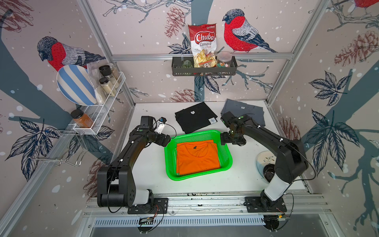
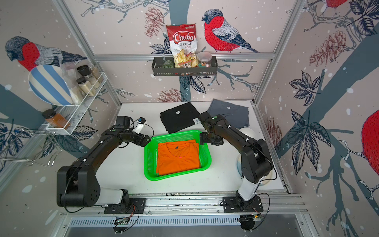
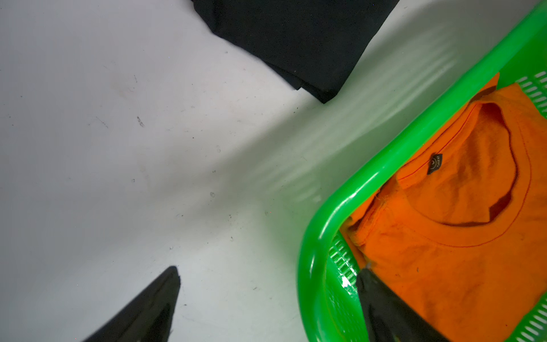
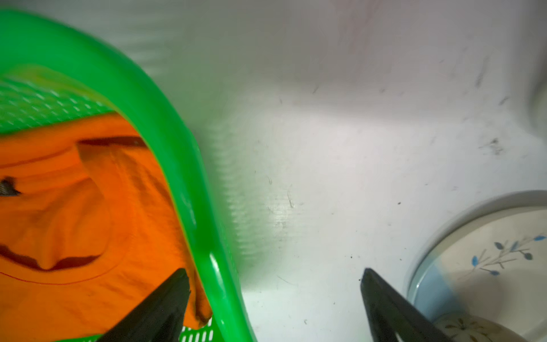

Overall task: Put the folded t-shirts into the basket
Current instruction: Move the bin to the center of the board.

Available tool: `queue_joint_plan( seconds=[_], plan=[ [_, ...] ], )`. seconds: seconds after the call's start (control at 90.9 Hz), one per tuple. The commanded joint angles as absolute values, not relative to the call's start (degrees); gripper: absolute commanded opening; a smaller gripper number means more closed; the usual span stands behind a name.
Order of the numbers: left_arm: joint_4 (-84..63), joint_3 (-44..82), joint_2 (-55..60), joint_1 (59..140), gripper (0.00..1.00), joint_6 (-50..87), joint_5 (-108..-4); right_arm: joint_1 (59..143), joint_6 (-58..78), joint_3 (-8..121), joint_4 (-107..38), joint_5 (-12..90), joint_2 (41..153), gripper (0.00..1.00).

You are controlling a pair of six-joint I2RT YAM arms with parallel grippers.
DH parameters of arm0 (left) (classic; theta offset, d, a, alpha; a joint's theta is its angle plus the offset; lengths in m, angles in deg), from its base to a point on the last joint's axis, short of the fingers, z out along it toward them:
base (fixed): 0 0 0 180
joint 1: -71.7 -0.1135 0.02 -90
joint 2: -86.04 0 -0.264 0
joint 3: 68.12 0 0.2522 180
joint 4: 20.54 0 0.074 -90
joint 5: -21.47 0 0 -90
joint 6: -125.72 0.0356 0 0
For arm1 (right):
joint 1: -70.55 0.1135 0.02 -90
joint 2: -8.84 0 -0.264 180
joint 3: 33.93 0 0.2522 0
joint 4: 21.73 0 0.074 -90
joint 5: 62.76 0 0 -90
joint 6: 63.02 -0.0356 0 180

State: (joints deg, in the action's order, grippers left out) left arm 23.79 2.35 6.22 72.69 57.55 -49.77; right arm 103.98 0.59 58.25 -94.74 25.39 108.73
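The orange t-shirt (image 1: 196, 158) lies flat in the green basket (image 1: 168, 162) and nearly fills its floor, so I think the next shirts must go on top of it. The black t-shirt (image 1: 194, 119) and the grey t-shirt (image 1: 242, 107) lie on the table (image 1: 147, 164) behind the basket. The left gripper (image 3: 269, 271) and the right gripper (image 4: 274, 271) hang over its two far corners, jaws wide apart, holding nothing.

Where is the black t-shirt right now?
In a top view the black t-shirt lies flat on the table at the back, just behind the green basket, with the grey t-shirt to its right.
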Motion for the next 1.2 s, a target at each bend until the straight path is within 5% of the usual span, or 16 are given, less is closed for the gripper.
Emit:
queue_joint_plan(
  seconds=[0.0, 0.11, 0.22, 0.33, 0.517, 0.902, 1.067, 1.188],
  plan=[
    [25.1, 3.3, 6.9, 72.9, 0.94, 57.8, -50.1, 105.1, 3.8, 56.5, -92.2, 32.2, 110.6, 0.81],
    [25.9, 4.6, 6.6, 72.9, 0.94, 58.0, -50.5, 105.4, 5.0, 55.4, -94.8, 30.1, 110.2, 0.62],
    [26.9, 6.4, 5.2, 72.9, 0.94, 59.3, -50.0, 105.6, 6.8, 52.8, -98.9, 27.8, 107.4, 0.56],
    [27.6, 9.8, 2.9, 72.9, 0.93, 59.1, -49.1, 106.3, 6.6, 48.9, -101.6, 26.9, 103.8, 0.4],
    [28.9, 13.7, 1.2, 72.9, 0.92, 57.9, -49.6, 110.1, -1.2, 46.9, -97.9, 28.8, 100.2, 0.31],
    [45.2, 18.7, 7.1, 64.9, 0.95, 65.3, -51.0, 127.8, -17.3, 74.4, -89.4, 32.7, 122.7, 0.36],
    [48.5, 17.4, 10.8, 62.6, 0.96, 68.8, -52.2, 129.0, -17.9, 85.3, -90.6, 32.2, 128.5, 0.63],
    [50.9, 16.7, 12.9, 62.5, 0.96, 70.5, -52.3, 125.7, -15.3, 84.4, -89.7, 31.0, 124.6, 0.72]
  ],
)
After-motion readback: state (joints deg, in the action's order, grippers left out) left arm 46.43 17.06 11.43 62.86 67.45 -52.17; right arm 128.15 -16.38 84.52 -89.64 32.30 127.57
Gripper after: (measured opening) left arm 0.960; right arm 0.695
